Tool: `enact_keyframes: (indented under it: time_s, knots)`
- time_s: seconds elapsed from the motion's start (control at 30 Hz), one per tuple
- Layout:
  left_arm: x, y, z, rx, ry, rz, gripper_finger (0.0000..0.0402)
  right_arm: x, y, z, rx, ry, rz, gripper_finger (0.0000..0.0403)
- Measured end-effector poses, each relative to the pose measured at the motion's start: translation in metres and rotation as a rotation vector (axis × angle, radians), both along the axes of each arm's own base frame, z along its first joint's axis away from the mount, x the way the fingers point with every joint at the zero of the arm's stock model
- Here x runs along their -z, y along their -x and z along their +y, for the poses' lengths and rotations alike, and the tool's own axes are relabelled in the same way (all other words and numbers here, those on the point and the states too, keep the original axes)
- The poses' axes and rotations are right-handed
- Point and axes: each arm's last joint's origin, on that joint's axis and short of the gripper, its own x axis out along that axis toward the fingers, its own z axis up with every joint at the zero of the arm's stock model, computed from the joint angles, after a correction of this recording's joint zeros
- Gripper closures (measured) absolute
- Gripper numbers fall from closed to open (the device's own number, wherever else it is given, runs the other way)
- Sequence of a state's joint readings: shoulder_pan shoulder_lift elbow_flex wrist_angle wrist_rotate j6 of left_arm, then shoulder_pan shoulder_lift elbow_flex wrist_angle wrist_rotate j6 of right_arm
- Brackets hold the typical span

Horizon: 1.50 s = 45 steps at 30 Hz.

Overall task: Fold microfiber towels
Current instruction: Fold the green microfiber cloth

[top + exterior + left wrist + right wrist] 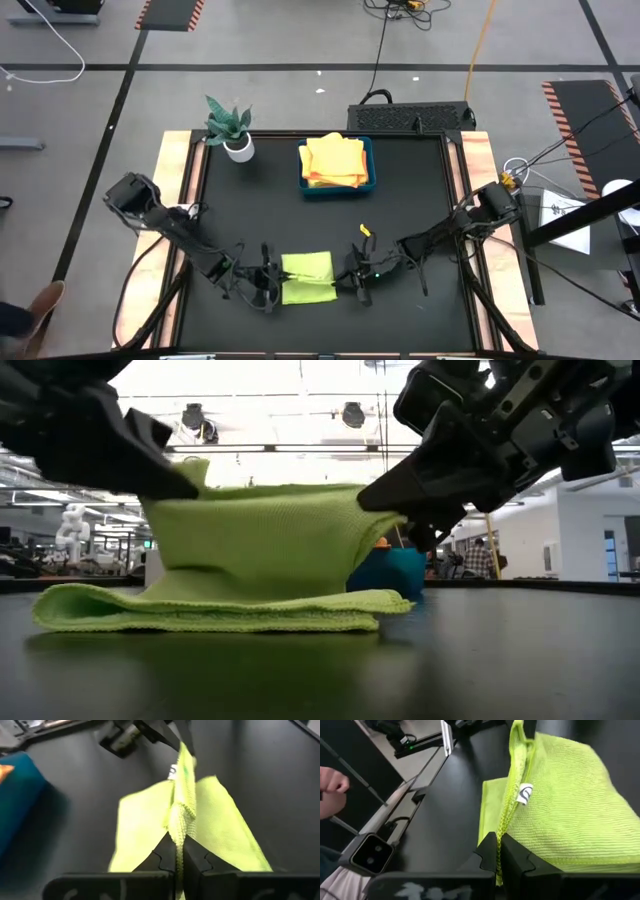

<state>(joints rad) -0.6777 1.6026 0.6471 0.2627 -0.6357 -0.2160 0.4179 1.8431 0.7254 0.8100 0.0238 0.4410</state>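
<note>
**Inspector:** Near the front edge of the bench (320, 215), midway between the two arms, lies the lime green towel (307, 277). Its lower layers rest flat — one edge is raised off them and stretched between both grippers.

**Assistant:** State of the jaws?

**Inspector:** Left gripper (179, 861) has its jaws closed on the towel's hem at one end. Right gripper (499, 851) has its jaws closed on the same raised edge at the other end, close to the small white label (524, 794). The low view confirms the cloth hanging taut between them above the folded part.

**Assistant:** Which step is that?

**Inspector:** My judgement: a fold is under way, with the lifted edge being carried across the layers beneath. The next move calls for both arms to travel together, keep the edge level, lay it square on the far edge, then release.

**Assistant:** Other towels?

**Inspector:** A yellow and orange stack (334, 162) sits in the blue tray (371, 166) at the back, beside a potted plant (230, 127).

**Assistant:** Anything obscured?

**Inspector:** How many layers lie beneath cannot be counted. A small yellow item (365, 230) by the right arm is too small to identify.
</note>
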Motion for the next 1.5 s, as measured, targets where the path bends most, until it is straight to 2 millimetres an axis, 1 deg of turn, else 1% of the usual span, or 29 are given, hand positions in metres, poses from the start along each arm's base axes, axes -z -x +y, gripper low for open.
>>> enact_keyframes:
  time_s: [0.13, 0.27, 0.37, 0.53, 0.67, 0.77, 0.9, 1.17, 1.27, 1.37, 1.43, 1.5]
  knots:
    - [0.015, 0.001, -0.012, 0.032, 0.035, 0.017, 0.0398, 0.0, 0.001, 0.001, -0.007, 0.0, 0.003, 0.0403]
    - [0.019, 0.002, -0.021, 0.067, 0.056, -0.011, 0.039, 0.0, 0.002, 0.005, -0.023, -0.002, 0.004, 0.0403]
    - [0.021, 0.003, -0.021, 0.065, 0.041, -0.001, 0.0386, 0.001, 0.004, 0.008, -0.032, -0.003, 0.006, 0.0403]
    - [0.02, 0.003, -0.022, 0.07, 0.053, -0.003, 0.0397, 0.0, 0.007, 0.015, -0.047, -0.001, -0.005, 0.0403]
    - [0.02, 0.003, -0.023, 0.068, 0.066, -0.002, 0.0384, 0.0, 0.008, 0.018, -0.054, 0.0, -0.008, 0.0403]
    - [0.025, 0.007, -0.022, 0.1, 0.073, 0.047, 0.0375, 0.001, 0.011, 0.021, -0.072, 0.016, -0.003, 0.04]
    - [0.024, 0.006, -0.024, 0.115, 0.108, 0.06, 0.0365, 0.0, 0.012, 0.025, -0.088, 0.02, -0.017, 0.0371]
    - [0.022, 0.005, -0.025, 0.115, 0.131, 0.039, 0.0336, -0.003, 0.014, 0.029, -0.115, 0.015, -0.045, 0.0265]
    - [0.019, 0.004, -0.026, 0.118, 0.155, 0.009, 0.0328, -0.003, 0.014, 0.029, -0.111, 0.016, -0.047, 0.0236]
    - [0.015, 0.002, -0.029, 0.147, 0.201, -0.017, 0.0322, -0.003, 0.013, 0.027, -0.093, 0.033, -0.054, 0.0223]
    - [0.013, 0.002, -0.032, 0.166, 0.221, -0.033, 0.032, -0.002, 0.011, 0.024, -0.052, 0.07, -0.056, 0.0221]
    - [0.012, 0.002, -0.037, 0.189, 0.206, -0.039, 0.032, 0.0, 0.009, 0.018, 0.001, 0.112, -0.043, 0.0222]
